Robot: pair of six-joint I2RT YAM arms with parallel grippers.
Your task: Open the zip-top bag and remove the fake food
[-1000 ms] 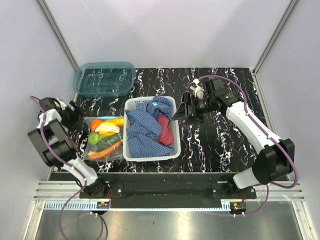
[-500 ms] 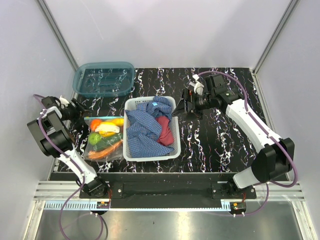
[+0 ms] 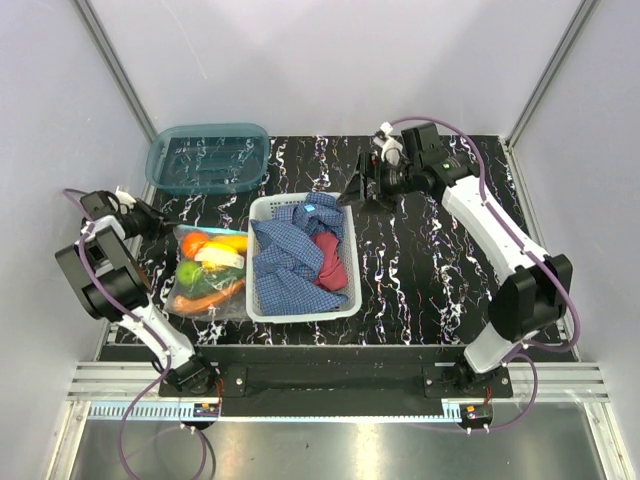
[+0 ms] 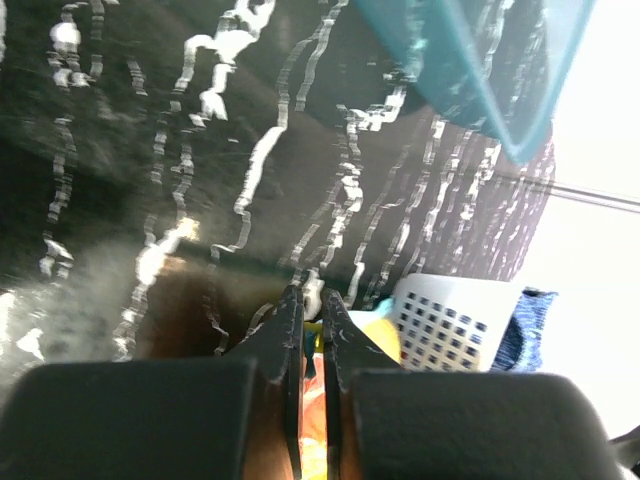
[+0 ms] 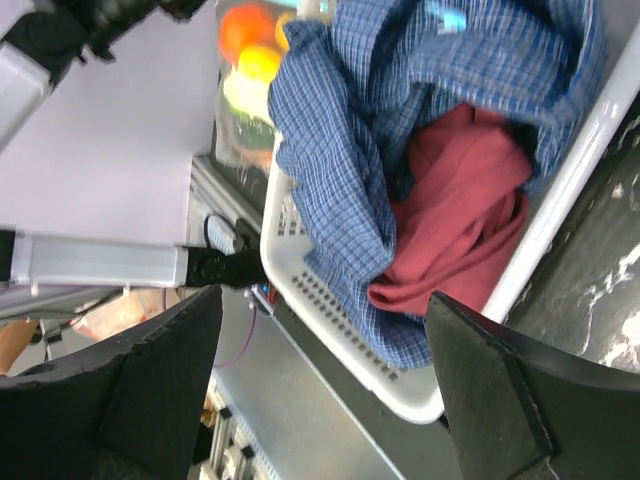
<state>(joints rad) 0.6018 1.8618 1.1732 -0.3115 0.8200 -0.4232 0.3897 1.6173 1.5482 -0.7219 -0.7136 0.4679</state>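
Marbled black table (image 3: 430, 260) bearing a white basket (image 3: 262, 300) of cloth. Just left of it lies the zip-top bag (image 3: 200, 305), holding the fake food (image 3: 210, 265). At the bag's far-left corner the left gripper (image 3: 168, 224) is pinched closed on the film. The right gripper (image 3: 355, 192) is spread wide and empty above the basket's far-right corner.

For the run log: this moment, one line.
left gripper: shut on zip-top bag | right gripper: open, empty, by laundry basket | fake food: bagged
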